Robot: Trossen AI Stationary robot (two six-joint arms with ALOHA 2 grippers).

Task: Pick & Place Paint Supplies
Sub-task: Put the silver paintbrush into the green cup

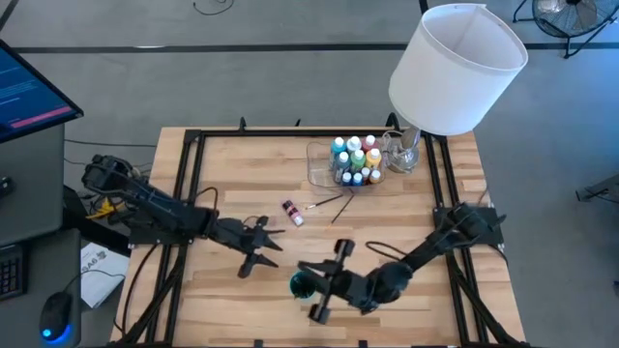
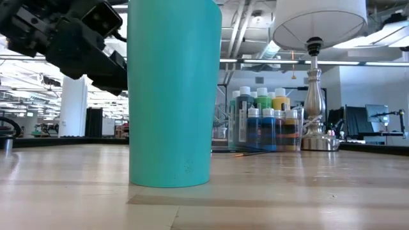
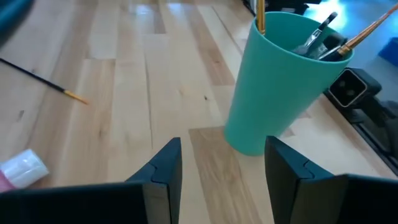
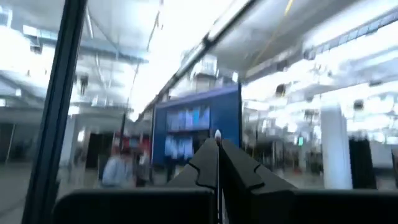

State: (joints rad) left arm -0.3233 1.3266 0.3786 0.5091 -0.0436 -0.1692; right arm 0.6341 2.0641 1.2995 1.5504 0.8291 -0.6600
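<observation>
left gripper (image 1: 253, 253) parted, holding nothing, beside teal cup (image 1: 302, 283) with brushes (image 3: 323, 34); pink bottle (image 1: 292, 213) and loose brush (image 1: 329, 203) mid-table; right gripper (image 1: 329, 280) clenched high above table; bottles (image 1: 356, 159) in clear tray (image 1: 319, 164); no legible labels.

Wooden table (image 1: 222, 164): cup (image 1: 302, 283), tray (image 1: 319, 166), perhaps brushes (image 1: 334, 201)

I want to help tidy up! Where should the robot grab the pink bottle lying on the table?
Probably around its pink middle, coming from straight above. The pink bottle lies on its side, alone on bare wood, so fingers can close across its round body.
</observation>
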